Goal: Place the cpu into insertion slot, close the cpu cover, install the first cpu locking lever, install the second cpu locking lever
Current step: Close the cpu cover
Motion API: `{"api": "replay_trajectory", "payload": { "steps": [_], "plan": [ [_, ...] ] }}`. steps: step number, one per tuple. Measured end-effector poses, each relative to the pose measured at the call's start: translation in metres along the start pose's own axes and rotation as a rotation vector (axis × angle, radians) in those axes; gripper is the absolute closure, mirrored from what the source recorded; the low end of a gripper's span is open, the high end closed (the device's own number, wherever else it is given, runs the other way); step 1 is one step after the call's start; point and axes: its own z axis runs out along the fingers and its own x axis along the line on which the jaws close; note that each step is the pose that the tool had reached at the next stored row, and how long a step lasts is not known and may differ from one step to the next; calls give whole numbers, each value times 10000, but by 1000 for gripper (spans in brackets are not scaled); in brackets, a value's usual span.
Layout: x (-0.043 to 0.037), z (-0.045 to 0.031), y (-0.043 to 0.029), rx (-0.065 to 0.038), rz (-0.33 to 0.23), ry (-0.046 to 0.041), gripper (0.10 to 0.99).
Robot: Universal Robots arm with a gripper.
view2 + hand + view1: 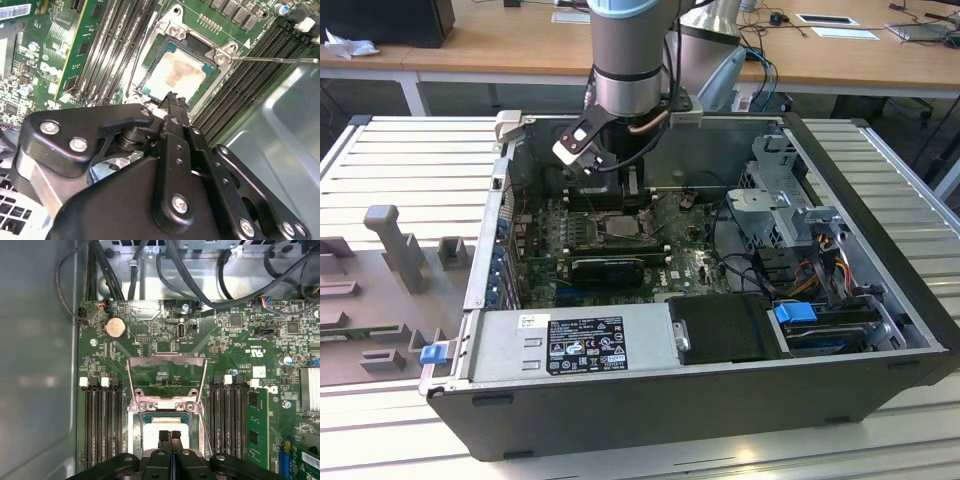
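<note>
My fingers are pressed together, nothing between them, and my gripper (170, 436) hangs just above the cpu (167, 423). Its pale top lies flat in the insertion slot (145, 416), right under my fingertips in both wrist views. Just beyond my tips, the cpu cover (167, 358) is swung open off the slot, with green board showing through its cut-out. In the second wrist view a thin lever rod (272, 60) runs out from one slot corner across the memory slots (250, 75).

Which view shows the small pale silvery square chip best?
The second wrist view: the small pale silvery square chip lies almost fully exposed. In the first wrist view the gripper hides part of it; in the exterior view it is too small to tell.
</note>
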Motion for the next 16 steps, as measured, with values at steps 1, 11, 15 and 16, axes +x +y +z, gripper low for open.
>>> {"api": "replay_trajectory", "payload": {
  "steps": [1, 11, 15, 16],
  "plan": [
    [1, -28, 2, 0, 0, 0, 980],
    [7, -267, 19, -1, 0, 1, 980],
    [8, -325, 23, 0, 0, 1, 980],
    [8, -324, 35, -1, -2, 2, 980]
  ]
}}
